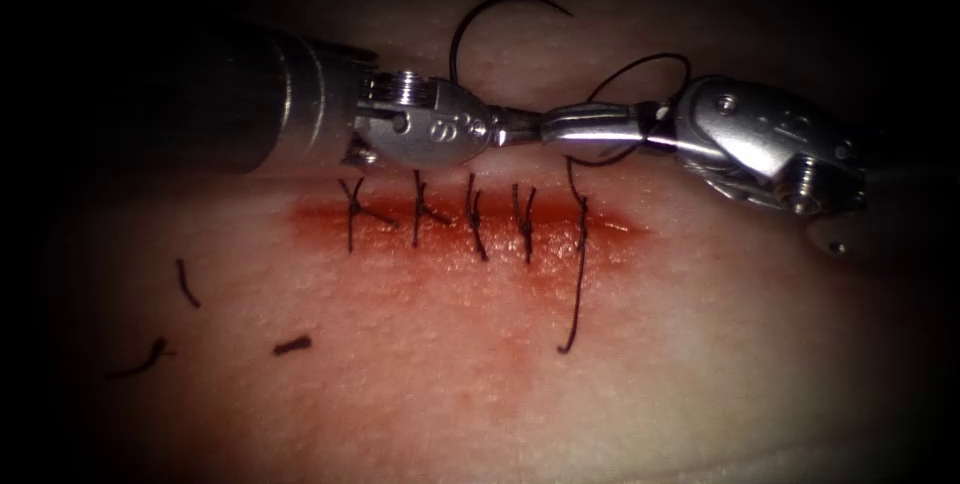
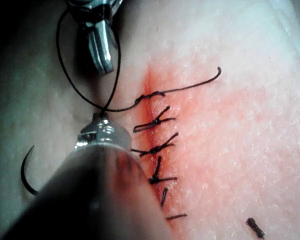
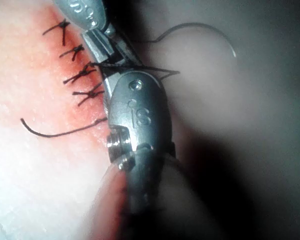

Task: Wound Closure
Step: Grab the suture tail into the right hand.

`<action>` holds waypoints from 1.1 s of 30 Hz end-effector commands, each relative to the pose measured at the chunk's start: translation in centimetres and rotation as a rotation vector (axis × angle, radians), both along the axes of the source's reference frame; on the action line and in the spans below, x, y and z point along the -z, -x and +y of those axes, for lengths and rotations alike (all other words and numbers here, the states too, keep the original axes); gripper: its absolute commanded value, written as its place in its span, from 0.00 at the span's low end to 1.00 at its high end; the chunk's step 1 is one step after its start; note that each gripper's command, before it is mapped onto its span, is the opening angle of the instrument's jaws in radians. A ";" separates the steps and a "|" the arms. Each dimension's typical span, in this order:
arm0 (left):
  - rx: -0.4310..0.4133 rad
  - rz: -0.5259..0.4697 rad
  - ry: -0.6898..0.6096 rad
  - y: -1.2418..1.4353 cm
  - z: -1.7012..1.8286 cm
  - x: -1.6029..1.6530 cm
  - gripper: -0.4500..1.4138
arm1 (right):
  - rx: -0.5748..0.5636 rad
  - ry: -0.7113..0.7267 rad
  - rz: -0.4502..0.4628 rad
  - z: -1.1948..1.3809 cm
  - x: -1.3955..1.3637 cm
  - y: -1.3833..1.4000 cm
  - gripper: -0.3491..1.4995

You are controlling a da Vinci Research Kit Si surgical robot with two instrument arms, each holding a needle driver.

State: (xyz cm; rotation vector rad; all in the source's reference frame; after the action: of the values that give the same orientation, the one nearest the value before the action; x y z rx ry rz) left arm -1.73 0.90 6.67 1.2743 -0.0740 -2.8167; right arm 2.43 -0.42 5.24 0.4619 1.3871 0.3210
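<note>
Left gripper sits above the cut, tip to tip with my right gripper; whether either pinches the thread I cannot tell. The needle lies free on the tissue beyond them (not in it). I judge a hard pull could drag the loose tail out of the rightmost stitch, or snag the loop around the right gripper.

Bright light at centre fades into dark surroundings.
</note>
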 end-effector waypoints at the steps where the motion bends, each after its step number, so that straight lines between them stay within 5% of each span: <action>1: -0.002 -0.003 0.003 0.06 0.01 -0.05 0.00 | 0.078 0.013 0.001 0.01 -0.03 -0.12 0.00; 14: -0.015 -0.016 -0.009 0.08 -0.08 -0.03 0.00 | 0.458 0.072 -0.156 -0.31 -0.01 -0.47 0.00; 16: -0.013 -0.018 -0.013 0.07 -0.08 -0.03 0.00 | 0.479 0.077 -0.166 -0.37 -0.02 -0.46 0.09; 17: -0.015 -0.020 -0.013 0.06 -0.08 -0.05 0.00 | 0.486 0.085 -0.164 -0.43 -0.03 -0.44 0.31; 21: -0.008 -0.025 -0.025 0.02 -0.06 -0.09 0.00 | 0.509 0.106 -0.161 -0.62 -0.05 -0.38 0.68; 33: 0.004 -0.031 -0.044 -0.02 -0.05 -0.16 0.00 | 0.547 0.131 -0.187 -0.83 -0.15 -0.45 0.64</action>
State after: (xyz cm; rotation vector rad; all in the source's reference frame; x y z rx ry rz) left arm -1.65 0.83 6.79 1.3277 -0.0128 -2.8189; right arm 2.80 -1.24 5.34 0.6618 1.0413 -0.1661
